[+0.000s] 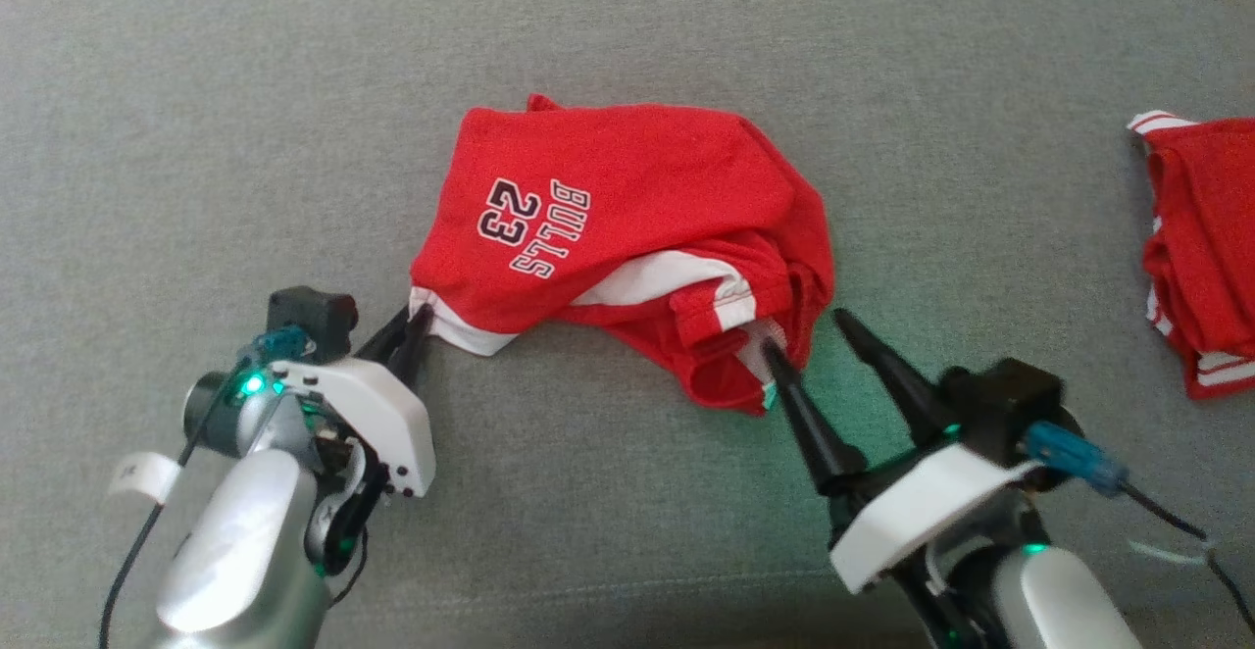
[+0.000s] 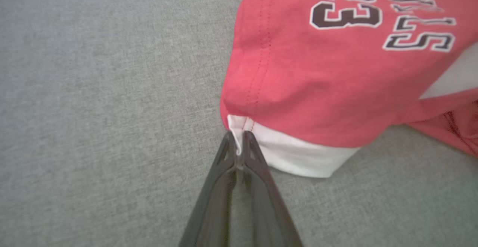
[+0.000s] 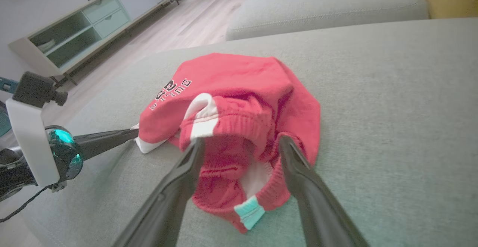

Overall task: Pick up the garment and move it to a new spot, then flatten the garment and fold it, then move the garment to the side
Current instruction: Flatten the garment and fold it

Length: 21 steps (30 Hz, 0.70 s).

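The garment (image 1: pixel 627 198), a red pair of shorts with white side panels and "BULLS 23" printed in dark letters, lies crumpled about midway across a grey sofa cushion (image 1: pixel 245 120), with the print on its left half and the bunched waistband at its near right. The left gripper (image 1: pixel 417 321) is at the garment's near left corner, and the left wrist view shows its two dark fingers clenched together on the white hem band (image 2: pixel 291 157), a fold of that white cloth pinched between the tips. The right gripper (image 1: pixel 809 335) stands with its jaws spread wide at the near right end of the garment; in the right wrist view its fingers (image 3: pixel 186 165) flank the ribbed waistband (image 3: pixel 239 122), grasping nothing, with a small teal tag (image 3: pixel 249 211) on the near edge of the band between them. Well apart at the far right edge of the cushion lies a second red garment (image 1: pixel 1201 247) with white stripes.
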Tool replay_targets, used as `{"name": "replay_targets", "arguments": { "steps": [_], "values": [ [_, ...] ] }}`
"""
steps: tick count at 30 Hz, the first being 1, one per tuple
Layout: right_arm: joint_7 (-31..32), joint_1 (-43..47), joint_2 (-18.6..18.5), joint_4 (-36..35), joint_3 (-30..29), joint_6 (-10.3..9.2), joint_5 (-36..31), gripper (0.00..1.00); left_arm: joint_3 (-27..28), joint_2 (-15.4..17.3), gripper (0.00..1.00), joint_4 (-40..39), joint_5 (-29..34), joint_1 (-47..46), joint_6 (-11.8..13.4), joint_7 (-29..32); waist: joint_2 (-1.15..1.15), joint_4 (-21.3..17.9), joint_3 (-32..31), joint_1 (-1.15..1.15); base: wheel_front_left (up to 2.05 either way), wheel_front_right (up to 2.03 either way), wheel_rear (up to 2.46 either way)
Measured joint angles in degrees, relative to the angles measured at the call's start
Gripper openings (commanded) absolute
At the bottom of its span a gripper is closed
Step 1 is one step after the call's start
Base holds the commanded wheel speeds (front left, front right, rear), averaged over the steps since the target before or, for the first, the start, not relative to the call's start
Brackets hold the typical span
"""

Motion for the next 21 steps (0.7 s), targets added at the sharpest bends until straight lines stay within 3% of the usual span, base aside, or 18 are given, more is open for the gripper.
{"name": "replay_targets", "arguments": {
  "steps": [7, 16, 17, 18, 19, 20, 21],
  "values": [
    [1.98, -5.28, -1.60, 1.14, 5.06, 0.00, 0.69, 1.00, -0.88, -0.52, 0.00, -0.66, 0.01, 0.35, 0.32, -0.08, 0.00, 1.64, 0.04, 0.00, 0.00, 0.00, 0.00],
    [15.68, -14.18, -6.01, 3.24, 8.22, 0.00, 0.62, 1.00, -2.01, -1.69, 0.00, -1.20, 0.01, -0.01, 0.53, -1.41, 0.00, 3.96, 1.23, 0.00, 0.00, 0.00, 0.00],
    [17.69, -14.87, -6.28, 3.56, 8.29, 0.00, 0.62, 0.93, -2.10, -1.79, 0.00, -1.24, 0.01, -0.07, 0.55, -1.60, 0.00, 4.21, 1.35, 0.00, 0.00, 0.00, 0.00],
    [18.90, -15.32, -6.50, 3.60, 8.28, 0.00, 0.62, 0.69, -2.14, -1.87, 0.00, -1.27, 0.01, -0.12, 0.55, -2.01, 0.00, 4.46, 1.49, 0.00, 0.00, 0.00, 0.00],
    [20.30, -15.72, -6.70, 3.61, 8.29, 0.00, 0.62, 0.29, -2.14, -1.93, 0.00, -1.30, 0.01, -0.18, 0.58, -2.41, 0.00, 4.71, 1.64, 0.00, 0.00, 0.00, 0.00],
    [22.04, -15.95, -7.02, 3.61, 8.29, 0.00, 0.65, 0.00, -2.13, -1.98, 0.00, -1.36, 0.01, -0.27, 0.83, -3.12, 0.00, 4.97, 1.78, 0.00, 0.00, 0.00, 0.00],
    [23.26, -15.93, -7.47, 3.59, 8.31, 0.00, 0.64, 0.00, -2.09, -1.97, 0.00, -1.36, 0.01, -0.36, 1.09, -3.75, 0.00, 5.19, 1.89, 0.00, 0.00, 0.00, 0.00]
  ]
}}
